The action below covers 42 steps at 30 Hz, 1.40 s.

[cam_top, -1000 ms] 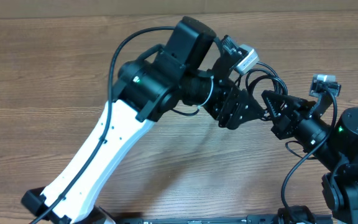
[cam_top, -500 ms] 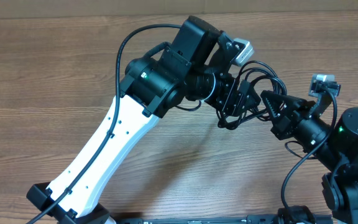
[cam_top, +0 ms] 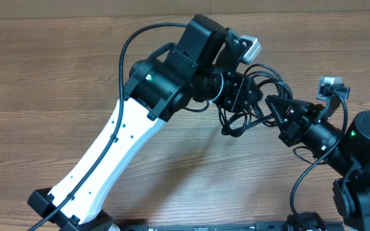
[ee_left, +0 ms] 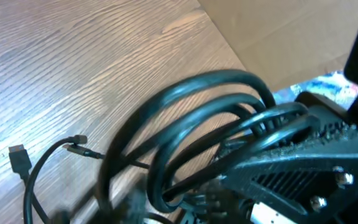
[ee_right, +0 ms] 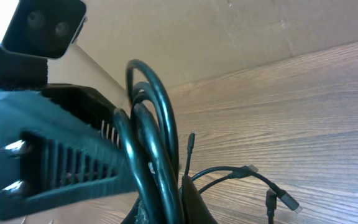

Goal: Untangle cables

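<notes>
Left end effector (cam_top: 244,101) lifted, closing on cables (ee_left: 216,77)

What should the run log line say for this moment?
left gripper: closing on cables | right gripper: shut on cables | cables: looped bundle between both

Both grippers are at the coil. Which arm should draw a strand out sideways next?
Right, probably: the right gripper points into the cables from the side, with bare table around it, while the left gripper sits over them as anchor.

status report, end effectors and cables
Left end effector closing on cables, coil lifted. Right end effector nosed against coil, grip unclear. Plug ends dangle above table; no other obstruction seen.
</notes>
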{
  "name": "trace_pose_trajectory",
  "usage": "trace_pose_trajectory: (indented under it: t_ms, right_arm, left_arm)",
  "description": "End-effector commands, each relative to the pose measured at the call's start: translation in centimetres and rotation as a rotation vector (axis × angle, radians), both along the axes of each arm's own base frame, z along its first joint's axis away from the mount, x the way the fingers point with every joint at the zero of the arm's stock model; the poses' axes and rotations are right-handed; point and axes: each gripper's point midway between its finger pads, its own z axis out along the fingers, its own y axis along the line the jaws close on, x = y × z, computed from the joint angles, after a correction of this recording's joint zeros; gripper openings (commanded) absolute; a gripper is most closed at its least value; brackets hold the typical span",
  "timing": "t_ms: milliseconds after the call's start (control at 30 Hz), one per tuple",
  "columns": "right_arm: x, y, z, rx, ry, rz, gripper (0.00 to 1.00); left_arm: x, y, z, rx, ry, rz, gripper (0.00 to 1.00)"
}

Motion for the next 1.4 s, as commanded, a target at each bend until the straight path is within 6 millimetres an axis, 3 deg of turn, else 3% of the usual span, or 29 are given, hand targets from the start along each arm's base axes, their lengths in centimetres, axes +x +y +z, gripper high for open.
trace_pose_trajectory:
  t_ms: [0, 133, 700, 867, 933, 1033, 1200, 1367]
  right_arm:
    - [-0.3, 0.1, 1.0, 0.007, -0.03, 0.009, 0.04]
    - [-0.4, 0.2, 1.0, 0.01, -0.03, 0.02, 0.04]
    - [0.0, -0.4, 0.7, -0.029, -0.043, -0.013, 0.04]
    - [0.0, -0.4, 0.7, -0.029, -0.043, -0.013, 0.04]
    - [0.0, -0.4, 0.7, -0.029, -0.043, -0.013, 0.04]
    - [0.0, -0.3, 0.7, -0.029, -0.043, -0.012, 0.04]
    - [0.0, -0.3, 0.8, -0.027, -0.043, -0.009, 0.04]
    - [0.0, -0.3, 0.8, -0.028, -0.043, -0.01, 0.04]
  left_arm:
    - [0.1, -0.1, 0.6, -0.011, -0.015, 0.0, 0.13]
    - [0.1, -0.1, 0.6, -0.011, -0.015, 0.0, 0.04]
    - [-2.3, -1.2, 2.0, -0.11, 0.04, -0.133, 0.04]
    - [-2.3, -1.1, 2.0, -0.106, 0.033, -0.138, 0.14]
    - [-2.3, -1.1, 1.9, -0.103, 0.026, -0.144, 0.25]
    - [-2.4, -1.0, 1.8, -0.097, 0.01, -0.157, 0.25]
    - [-2.5, -1.0, 1.7, -0.093, 0.013, -0.158, 0.18]
    - [-2.5, -1.0, 1.7, -0.092, 0.012, -0.159, 0.04]
